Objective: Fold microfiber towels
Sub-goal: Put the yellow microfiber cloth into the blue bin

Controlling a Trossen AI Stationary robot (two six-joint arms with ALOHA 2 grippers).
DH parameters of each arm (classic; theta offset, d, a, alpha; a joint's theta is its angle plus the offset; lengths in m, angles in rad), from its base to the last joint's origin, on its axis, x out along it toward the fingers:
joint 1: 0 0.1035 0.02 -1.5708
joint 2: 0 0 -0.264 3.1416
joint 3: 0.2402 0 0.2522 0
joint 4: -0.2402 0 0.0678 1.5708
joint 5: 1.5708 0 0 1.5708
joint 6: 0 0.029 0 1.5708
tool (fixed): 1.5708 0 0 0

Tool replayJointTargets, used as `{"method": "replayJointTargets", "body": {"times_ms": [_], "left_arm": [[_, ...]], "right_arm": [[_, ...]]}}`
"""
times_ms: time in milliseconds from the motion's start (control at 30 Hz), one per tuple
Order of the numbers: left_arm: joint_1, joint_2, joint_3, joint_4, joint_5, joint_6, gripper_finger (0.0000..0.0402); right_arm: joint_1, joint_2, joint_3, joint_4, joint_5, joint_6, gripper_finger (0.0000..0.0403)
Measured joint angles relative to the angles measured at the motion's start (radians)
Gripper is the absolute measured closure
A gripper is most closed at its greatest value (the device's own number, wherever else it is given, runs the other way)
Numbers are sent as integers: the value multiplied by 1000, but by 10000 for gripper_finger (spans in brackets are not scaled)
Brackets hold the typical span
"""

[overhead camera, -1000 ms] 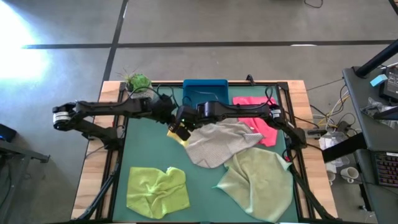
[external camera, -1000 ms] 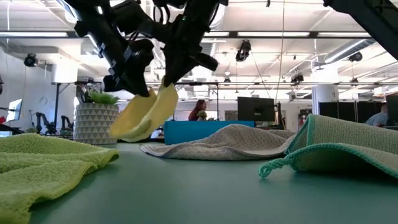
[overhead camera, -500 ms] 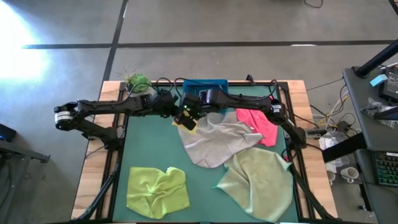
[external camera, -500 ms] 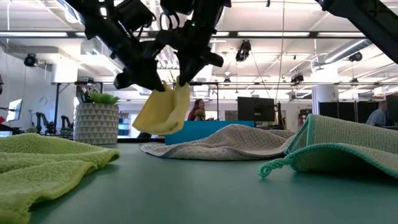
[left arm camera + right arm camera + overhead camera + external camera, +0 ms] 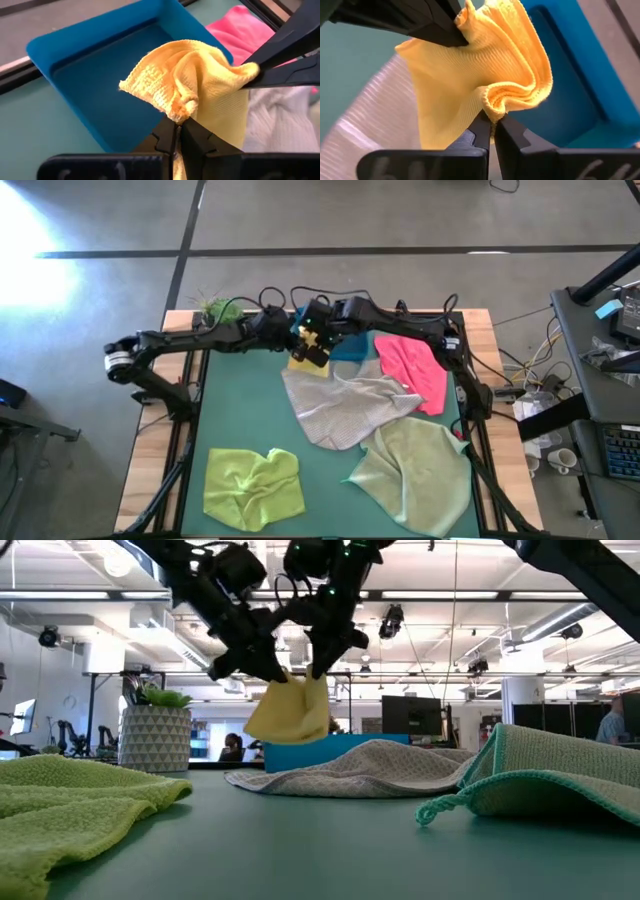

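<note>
From above, both arms meet at the far edge of the green-topped desk [image 5: 240,420]; the left tool [image 5: 296,340] and the right tool [image 5: 318,340] are each pinched tight on the soft yellow microfibre towel [image 5: 305,358], bunched up and hanging clear of the desk right by the blue rectangular plastic tray [image 5: 352,348]; by the look of it, this one is folded and on its way in, while four wait: the light grey towel [image 5: 345,408] sprawls mid-desk, the hot pink towel [image 5: 412,370] lies beside the tray, the pale sage green towel [image 5: 412,470] overlaps the grey, and the lime green towel [image 5: 252,485] sits crumpled at the near left; a potted plant [image 5: 218,310] stands at the far left corner; down at desk level, the yellow cloth dangles above the grey one, tray behind, nothing blocking the drop; the left wrist camera shows its fingers closed on a gathered corner, open tray straight ahead; the right wrist camera shows the same clamp on a folded edge, the tray's wall just beyond.
</note>
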Motion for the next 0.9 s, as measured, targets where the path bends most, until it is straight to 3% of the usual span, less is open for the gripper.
{"method": "replayJointTargets", "body": {"times_ms": [567,900], "left_arm": [[91,206,235,-1,-2,-2,400],[114,270,289,-18,8,-22,400]], "right_arm": [[-237,-18,0,5,-156,-275,394],[-330,-15,-37,46,-265,-316,394]]}}
